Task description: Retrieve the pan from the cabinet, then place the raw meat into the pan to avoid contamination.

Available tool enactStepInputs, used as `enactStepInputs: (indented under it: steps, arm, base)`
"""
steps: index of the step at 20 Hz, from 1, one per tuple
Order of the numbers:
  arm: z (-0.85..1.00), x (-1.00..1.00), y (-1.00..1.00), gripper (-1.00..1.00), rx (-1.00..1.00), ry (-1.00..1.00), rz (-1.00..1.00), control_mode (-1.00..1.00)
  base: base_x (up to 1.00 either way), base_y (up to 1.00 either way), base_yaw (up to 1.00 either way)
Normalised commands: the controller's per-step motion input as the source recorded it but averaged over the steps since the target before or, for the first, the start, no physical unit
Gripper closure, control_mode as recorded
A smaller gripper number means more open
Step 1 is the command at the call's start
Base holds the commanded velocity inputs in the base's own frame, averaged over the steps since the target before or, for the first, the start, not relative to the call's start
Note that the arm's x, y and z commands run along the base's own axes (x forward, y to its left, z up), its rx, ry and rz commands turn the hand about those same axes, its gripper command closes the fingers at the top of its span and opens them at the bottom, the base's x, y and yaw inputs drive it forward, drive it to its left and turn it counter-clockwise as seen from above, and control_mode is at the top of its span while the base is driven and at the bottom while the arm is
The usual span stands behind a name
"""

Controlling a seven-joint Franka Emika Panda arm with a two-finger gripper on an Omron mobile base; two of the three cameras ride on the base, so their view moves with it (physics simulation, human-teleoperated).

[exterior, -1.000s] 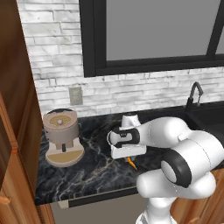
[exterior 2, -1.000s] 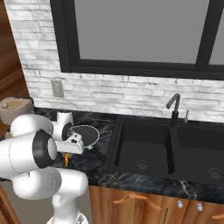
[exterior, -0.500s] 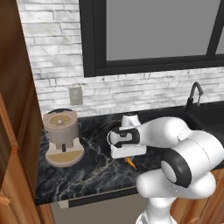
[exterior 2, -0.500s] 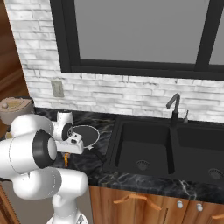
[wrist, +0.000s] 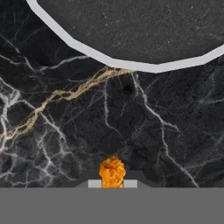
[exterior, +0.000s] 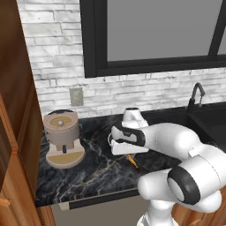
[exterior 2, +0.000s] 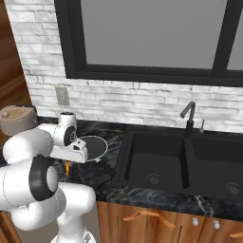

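Left base view: from behind my left, looking forward and down at the counter (exterior: 88, 176), coffee machine (exterior: 62, 139) left of my arm.
Right base view: from behind my right, same counter, sink (exterior 2: 180, 163) beyond.
Hand view: close above the counter, pan (wrist: 131, 65) rim at top.

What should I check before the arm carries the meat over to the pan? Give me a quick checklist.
1. gripper shut on the raw meat: ok.
2. Meat clear of the counter: cannot tell.
3. pan out on the counter, by the sink: ok.
4. Pan's black inside bare: ok in the hand view.
5. Pan rim close ahead of the gripper: ok.
6. coffee machine out of the path: ok.
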Motion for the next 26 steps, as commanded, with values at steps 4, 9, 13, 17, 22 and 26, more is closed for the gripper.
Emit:
enactStepInputs:
  steps: [4,9,13,17,22,26]
  arm:
    - [0.68,0.00,0.00,1.00,0.00,0.00,-0.06,-1.00]
    - [0.68,0.18,0.00,1.00,0.00,0.00,-0.11,-1.00]
    - [0.59,0.57,0.00,1.00,0.00,0.00,-0.16,-1.00]
    - [0.15,0.92,-0.03,1.00,0.00,0.00,-0.20,-1.00]
    - [0.00,0.86,0.00,1.00,-0.03,0.00,-0.12,-1.00]
    - [-0.09,0.56,0.01,1.00,-0.10,-0.04,-0.17,-1.00]
  base:
    - [0.00,0.00,0.00]
    - [0.00,0.00,0.00]
    - [0.00,0.00,0.00]
    - [0.00,0.00,0.00]
    - [0.00,0.00,0.00]
    - [0.00,0.00,0.00]
